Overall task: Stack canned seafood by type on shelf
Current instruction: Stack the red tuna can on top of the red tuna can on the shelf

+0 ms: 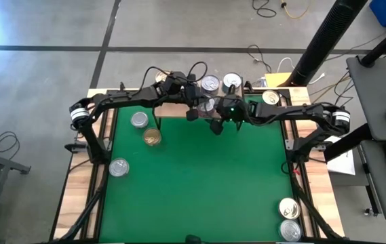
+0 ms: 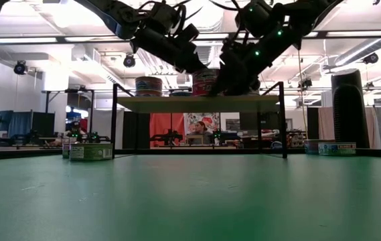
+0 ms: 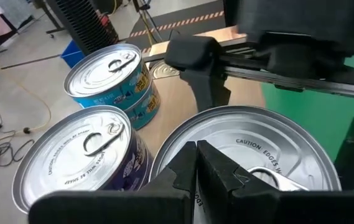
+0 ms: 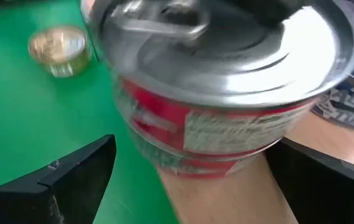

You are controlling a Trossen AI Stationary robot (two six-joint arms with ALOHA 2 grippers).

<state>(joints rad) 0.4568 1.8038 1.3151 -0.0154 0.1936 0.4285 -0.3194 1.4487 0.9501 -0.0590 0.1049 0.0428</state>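
Observation:
The shelf [image 1: 179, 108] is a light-wood board on black legs at the table's far edge. On it stand a red-sided tin [image 4: 226, 93] on another tin, a purple-sided tin [image 3: 77, 155] and a blue stack [image 3: 111, 74]. More tins [image 1: 232, 82] show on the board in the high view. My left gripper [image 3: 196, 155] is shut over the red tin's silver top. My right gripper [image 4: 189, 180] is open, with one finger on either side of the red stack and a gap to each. My left gripper's shut fingertips [image 3: 186, 165] lie on the silver lid [image 3: 245, 143] of the red-sided tin, near its rim, slanting down from the table's left. The tin stands upright on the tin below it. Whether the tips press on the lid or just hover, I cannot tell.
Loose tins stand on the green mat: a silver one [image 1: 139, 120] and a gold one [image 1: 152, 137] at far left, a silver one [image 1: 119, 167] at left, and a gold one [image 1: 288, 207] and a silver one [image 1: 290, 229] at near right.

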